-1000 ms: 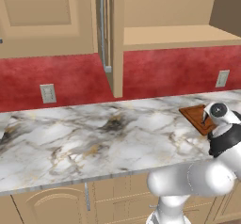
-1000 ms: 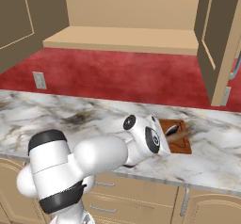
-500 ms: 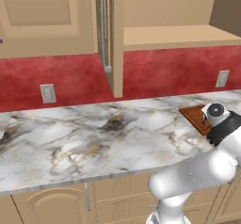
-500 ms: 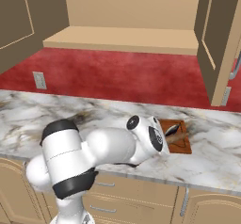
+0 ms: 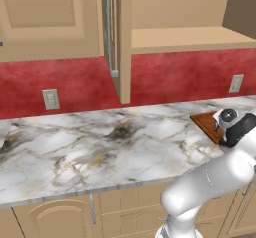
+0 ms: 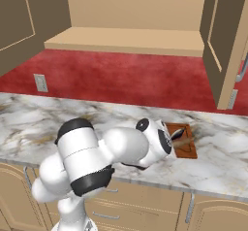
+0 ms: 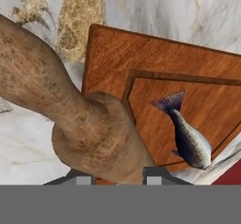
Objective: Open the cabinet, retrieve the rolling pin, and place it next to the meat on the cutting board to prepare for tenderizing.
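In the hand view my gripper (image 7: 117, 178) is shut on the rolling pin (image 7: 70, 110), a thick brown wooden cylinder whose knobbed end runs up to the left. Past it lies the cutting board (image 7: 155, 63), reddish-brown with a darker groove. The meat (image 7: 188, 140), a small grey fish-shaped lump, rests inside that groove, to the right of the pin. From the base views, the hand hovers at the board's near edge (image 5: 206, 122) (image 6: 186, 146), with the pin (image 6: 181, 136) poking out over it. The cabinet (image 5: 190, 37) (image 6: 126, 38) stands open, its shelf bare.
The board sits on a marble counter (image 5: 100, 147) against a red backsplash with wall outlets (image 5: 50, 99) (image 6: 41, 83). An open cabinet door (image 5: 117, 32) juts out above the counter, and another door (image 6: 223, 45) hangs open on the right. Base cabinets run below.
The arm's elbow has swung while the hand stays by the board's near edge. The rolling pin is still held.
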